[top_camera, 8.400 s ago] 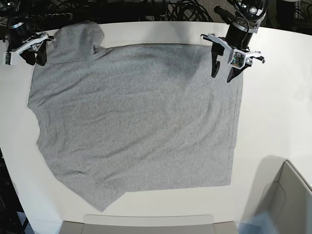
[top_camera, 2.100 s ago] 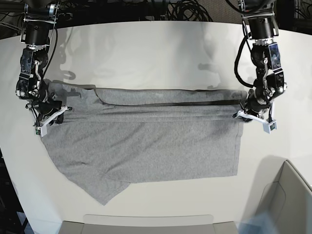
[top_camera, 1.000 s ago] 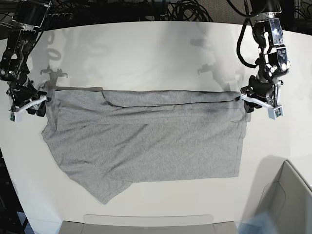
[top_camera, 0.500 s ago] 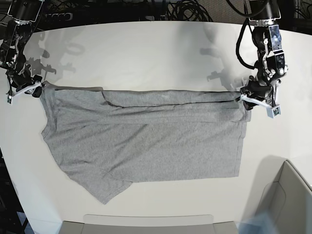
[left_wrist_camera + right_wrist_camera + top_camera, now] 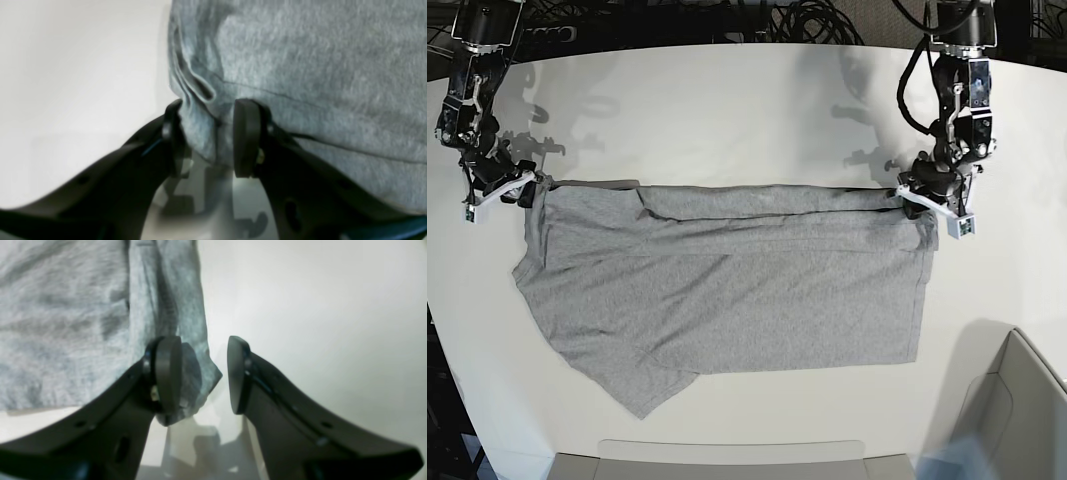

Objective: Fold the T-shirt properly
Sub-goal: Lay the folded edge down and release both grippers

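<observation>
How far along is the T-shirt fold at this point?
Done: the T-shirt has its far edge folded toward the middle, forming one lengthwise band. In hand: the left gripper has cloth between its jaws at one end of the fold; the right gripper is open beside the other end, with one jaw on the cloth. Left: the near sleeve and hem lie unfolded, so most folds remain.

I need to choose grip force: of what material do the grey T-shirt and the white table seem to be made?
Grey T-shirt: probably soft cotton knit, matte; its heathered, fuzzy surface creases easily. White table: smooth and hard, maybe laminate; faint sheen, crisp shadows.
</observation>
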Controlling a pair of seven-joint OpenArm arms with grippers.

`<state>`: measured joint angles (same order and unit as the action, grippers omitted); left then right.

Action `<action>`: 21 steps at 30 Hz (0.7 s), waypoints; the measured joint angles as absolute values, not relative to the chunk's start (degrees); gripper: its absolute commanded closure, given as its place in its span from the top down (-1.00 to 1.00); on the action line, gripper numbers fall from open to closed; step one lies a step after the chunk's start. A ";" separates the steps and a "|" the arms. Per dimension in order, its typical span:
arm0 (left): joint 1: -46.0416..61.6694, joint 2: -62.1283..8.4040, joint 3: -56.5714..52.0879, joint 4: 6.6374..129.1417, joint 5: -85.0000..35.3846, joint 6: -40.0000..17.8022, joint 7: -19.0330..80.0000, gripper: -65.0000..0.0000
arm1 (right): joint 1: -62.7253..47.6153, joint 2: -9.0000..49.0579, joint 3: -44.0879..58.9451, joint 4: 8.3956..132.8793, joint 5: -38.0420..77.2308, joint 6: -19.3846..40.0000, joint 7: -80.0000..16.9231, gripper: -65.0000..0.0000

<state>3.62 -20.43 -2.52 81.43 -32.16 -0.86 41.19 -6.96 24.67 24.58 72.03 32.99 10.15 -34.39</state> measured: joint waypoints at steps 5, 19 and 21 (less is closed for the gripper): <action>3.36 -20.67 -2.68 79.70 -32.01 -0.75 40.36 -0.98 | -6.63 25.06 24.18 70.87 33.10 10.31 -33.95 -0.78; 11.44 -20.91 -3.05 87.99 -32.45 -0.78 42.09 -1.00 | -11.44 27.31 29.26 72.51 34.70 11.03 -37.47 -1.00; 13.54 -20.95 -3.75 89.36 -32.49 -0.75 42.59 -1.00 | -14.06 27.81 30.94 74.61 34.15 10.57 -38.09 -1.00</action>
<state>13.54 -20.95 -3.75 89.36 -32.49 -0.75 42.59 -14.06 27.81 30.94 74.61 34.15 10.57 -38.09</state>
